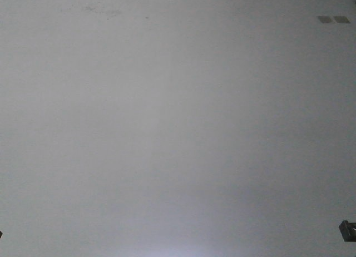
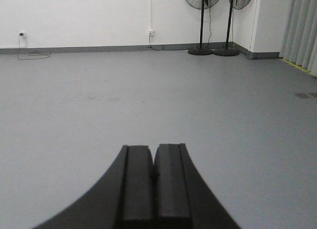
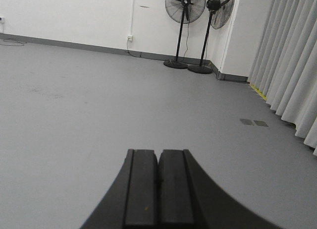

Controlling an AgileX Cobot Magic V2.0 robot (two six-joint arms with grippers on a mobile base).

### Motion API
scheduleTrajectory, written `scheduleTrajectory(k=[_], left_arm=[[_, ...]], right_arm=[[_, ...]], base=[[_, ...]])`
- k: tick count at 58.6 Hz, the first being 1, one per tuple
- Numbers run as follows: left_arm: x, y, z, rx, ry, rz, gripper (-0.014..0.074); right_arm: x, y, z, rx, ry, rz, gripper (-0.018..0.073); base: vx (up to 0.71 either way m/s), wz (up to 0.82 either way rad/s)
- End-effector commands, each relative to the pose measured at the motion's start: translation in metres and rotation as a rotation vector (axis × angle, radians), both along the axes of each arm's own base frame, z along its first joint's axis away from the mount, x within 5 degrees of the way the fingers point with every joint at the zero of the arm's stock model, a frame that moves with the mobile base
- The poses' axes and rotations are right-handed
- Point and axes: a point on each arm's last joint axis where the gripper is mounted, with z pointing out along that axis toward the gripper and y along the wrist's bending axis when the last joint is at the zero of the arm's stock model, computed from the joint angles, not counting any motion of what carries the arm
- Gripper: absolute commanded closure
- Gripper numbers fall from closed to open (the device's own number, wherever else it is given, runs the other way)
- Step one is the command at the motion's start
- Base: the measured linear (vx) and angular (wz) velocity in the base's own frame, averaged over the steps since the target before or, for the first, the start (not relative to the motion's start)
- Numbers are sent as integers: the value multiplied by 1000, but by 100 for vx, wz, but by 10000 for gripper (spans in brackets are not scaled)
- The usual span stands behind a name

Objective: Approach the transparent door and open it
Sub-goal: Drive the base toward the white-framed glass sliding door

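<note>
— What sort of place is this?
— A big plain hall, like a test room or lab: wide grey floor (image 3: 74, 90), white walls (image 2: 74, 16), two pedestal fans (image 3: 184, 6) in the corner, long pale curtains (image 3: 292, 65), sockets (image 2: 150, 32) low on the wall.

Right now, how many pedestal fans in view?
2. Both stand side by side in the far corner: left fan by the white wall, right fan nearer the curtains. Others may be out of frame.
</note>
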Motion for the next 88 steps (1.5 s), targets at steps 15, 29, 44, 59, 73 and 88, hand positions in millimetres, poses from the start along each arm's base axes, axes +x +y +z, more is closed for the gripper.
scheduleTrajectory(k=[15,29,44,59,73,88], left_arm=[[1,0,3,-22,-67,2,602],[1,0,3,-22,-67,2,602],[1,0,3,-22,-67,2,602],[1,0,3,-22,-67,2,602],[1,0,3,-22,-67,2,602],[1,0,3,-22,-67,2,602]], right_arm=[[-1,1,8,-16,-98,5,565],[-1,1,8,-16,-98,5,565],[-1,1,8,-16,-98,5,565],[-1,1,8,-16,-98,5,565],[-1,1,8,-16,-98,5,565],[-1,1,8,-16,-98,5,565]], base=[[0,0],[0,0],[1,1],[9,6],[17,14],[23,5]])
